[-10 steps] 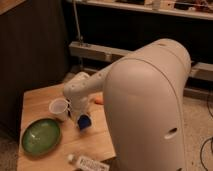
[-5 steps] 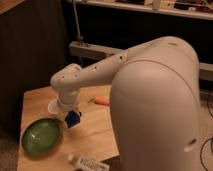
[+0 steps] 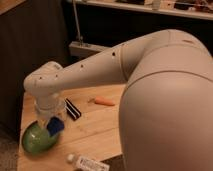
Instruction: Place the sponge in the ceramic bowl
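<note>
The gripper (image 3: 51, 119) hangs over the right side of the bowl (image 3: 31, 143), fingers clamped on the sponge (image 3: 55, 126), which is well above the rim and not resting inside, so only the release into the bowl seems left.

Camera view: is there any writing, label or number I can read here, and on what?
Nothing can be read.
The bottle has a label, too blurred to read.
No writing shows on the gripper, which holds the sponge over the bowl.
</note>
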`<state>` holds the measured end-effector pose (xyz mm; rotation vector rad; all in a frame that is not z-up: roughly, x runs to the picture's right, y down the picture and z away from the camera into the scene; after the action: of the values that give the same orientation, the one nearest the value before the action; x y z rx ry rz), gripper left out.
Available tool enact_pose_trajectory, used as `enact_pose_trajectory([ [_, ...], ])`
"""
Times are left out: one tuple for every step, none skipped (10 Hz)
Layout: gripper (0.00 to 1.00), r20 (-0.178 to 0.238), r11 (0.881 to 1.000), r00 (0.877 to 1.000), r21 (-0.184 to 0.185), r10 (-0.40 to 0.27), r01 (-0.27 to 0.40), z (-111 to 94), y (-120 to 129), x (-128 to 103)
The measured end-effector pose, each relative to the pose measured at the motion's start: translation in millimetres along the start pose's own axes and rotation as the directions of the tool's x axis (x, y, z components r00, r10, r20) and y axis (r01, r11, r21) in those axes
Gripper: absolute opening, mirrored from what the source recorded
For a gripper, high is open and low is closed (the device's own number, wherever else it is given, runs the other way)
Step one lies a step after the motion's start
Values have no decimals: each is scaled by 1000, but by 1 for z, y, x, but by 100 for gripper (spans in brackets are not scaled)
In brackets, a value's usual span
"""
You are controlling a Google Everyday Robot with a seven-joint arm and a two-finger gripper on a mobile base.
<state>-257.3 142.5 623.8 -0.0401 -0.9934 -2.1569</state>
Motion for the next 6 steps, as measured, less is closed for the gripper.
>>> enact_pose_trajectory([
  [0, -7, 1000, 1000, 15, -17, 17, 7, -6, 2],
  [0, -17, 999, 999, 30, -38, 38, 19, -13, 6],
  [0, -28, 997, 998, 45, -59, 60, 35, -17, 11],
  [2, -41, 994, 996, 73, -76, 79, 55, -20, 20],
  [9, -50, 991, 996, 101, -78, 83, 66, -19, 27],
  [18, -60, 989, 995, 123, -75, 82, 73, -18, 33],
])
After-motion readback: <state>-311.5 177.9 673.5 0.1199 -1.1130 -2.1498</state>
